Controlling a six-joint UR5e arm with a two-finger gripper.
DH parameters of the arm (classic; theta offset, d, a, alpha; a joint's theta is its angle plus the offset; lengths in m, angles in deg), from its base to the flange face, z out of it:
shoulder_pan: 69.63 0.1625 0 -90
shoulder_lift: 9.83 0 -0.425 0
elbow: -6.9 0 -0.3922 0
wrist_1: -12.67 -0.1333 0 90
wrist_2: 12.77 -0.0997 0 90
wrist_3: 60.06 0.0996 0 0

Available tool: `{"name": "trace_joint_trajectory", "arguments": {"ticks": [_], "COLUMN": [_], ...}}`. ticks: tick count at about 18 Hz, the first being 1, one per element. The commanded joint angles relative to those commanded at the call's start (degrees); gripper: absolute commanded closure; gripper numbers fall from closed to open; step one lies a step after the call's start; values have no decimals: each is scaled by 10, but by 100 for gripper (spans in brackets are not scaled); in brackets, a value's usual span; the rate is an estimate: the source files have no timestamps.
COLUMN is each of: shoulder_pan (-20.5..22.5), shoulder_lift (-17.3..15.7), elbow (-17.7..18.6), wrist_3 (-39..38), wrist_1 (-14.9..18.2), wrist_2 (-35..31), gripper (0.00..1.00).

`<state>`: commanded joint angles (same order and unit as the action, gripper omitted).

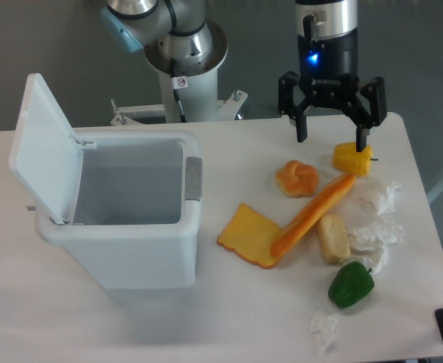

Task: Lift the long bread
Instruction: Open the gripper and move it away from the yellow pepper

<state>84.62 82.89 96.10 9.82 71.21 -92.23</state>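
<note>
Beside the white bin [116, 219] lie a glossy orange long bread [314, 214], a yellow-orange toast slice [249, 235], a golden bun [297, 178], a yellow pepper [353, 158] (near the black gripper [333, 136]) and a green pepper [351, 284]

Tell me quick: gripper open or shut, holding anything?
Gripper: open, holding nothing, hanging above the table behind the long bread.

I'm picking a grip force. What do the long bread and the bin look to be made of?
The long bread looks like smooth, glossy orange plastic, a toy food, going by its even colour and sheen; probably hard, though that is not certain. The bin looks like matte white-grey moulded plastic, with thin walls and a hinged lid.
</note>
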Motion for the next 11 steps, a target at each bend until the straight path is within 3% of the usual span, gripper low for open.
{"name": "trace_joint_trajectory", "arguments": {"ticks": [11], "shoulder_pan": [-3], "shoulder_lift": [1], "elbow": [-2], "wrist_3": [-11], "wrist_1": [0], "wrist_2": [-1], "gripper": [0]}}
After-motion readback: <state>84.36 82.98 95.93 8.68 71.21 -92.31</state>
